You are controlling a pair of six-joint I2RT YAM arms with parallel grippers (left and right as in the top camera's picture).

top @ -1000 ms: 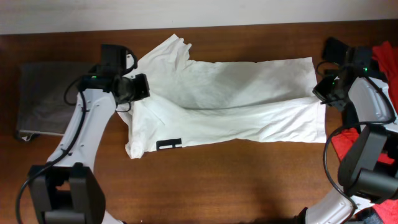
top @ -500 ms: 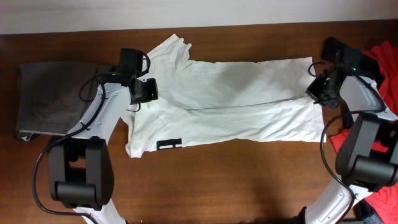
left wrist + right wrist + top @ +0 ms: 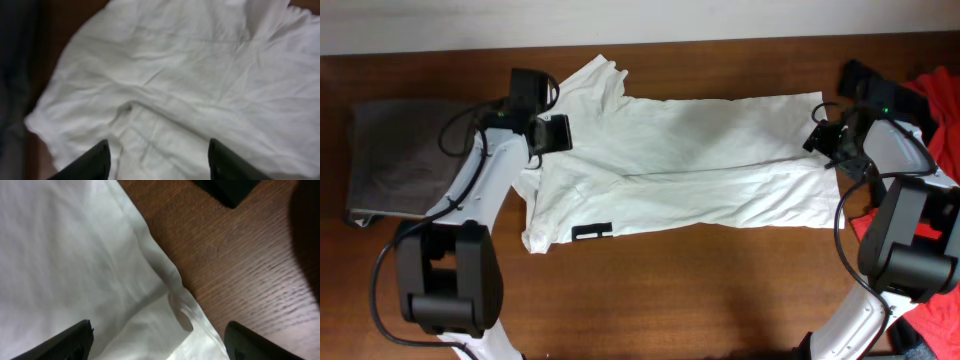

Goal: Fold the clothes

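Overhead: white T-shirt (image 3: 700, 170) lies flat at frame centre on table (image 3: 720, 300), one long fold edge across it. Left gripper (image 3: 554, 134) and right gripper (image 3: 818, 136) sit at opposite ends, jaws spread and empty, probably so the fold lies undisturbed.

Your overhead looks down at an angle on the table (image 3: 650, 290). Both wrist views sit close above the white T-shirt (image 3: 690, 160), which all three share.
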